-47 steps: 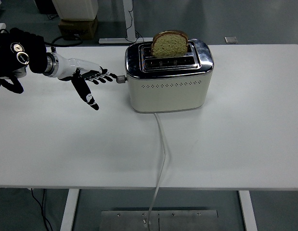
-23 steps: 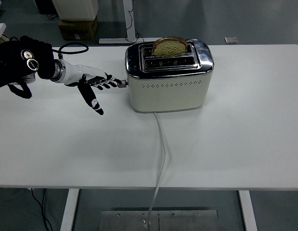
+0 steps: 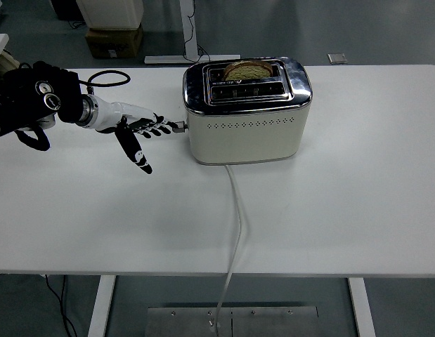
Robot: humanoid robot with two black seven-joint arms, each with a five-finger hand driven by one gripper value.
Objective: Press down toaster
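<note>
Cord: a pale cord ran from the toaster's front face down over the tabletop's near edge; it looked limp and lay slack, so it probably put no pull on the body.
Tabletop: the white tabletop looked smooth, so the toaster might have slid sideways under a push that was not straight down.
Left hand: the left hand reached in from the left, fingers spread and relaxed, closed on nothing, thumb hanging down toward the tabletop, fingertips touching or just above the lever.
Lever: the small grey lever stuck out of the toaster's left end, low in its travel; it looked like the only place to press, rigid, short, and likely sprung against the push.
Toaster: the cream and chrome toaster stood upright in the middle of the tabletop, toward the far side; it looked stiff and fairly heavy, the chrome top slippery.
Bread: a slice of bread sat sunk in the far slot, only its top edge showing; soft and crumbly, not a thing to touch.
Right hand: not seen.
</note>
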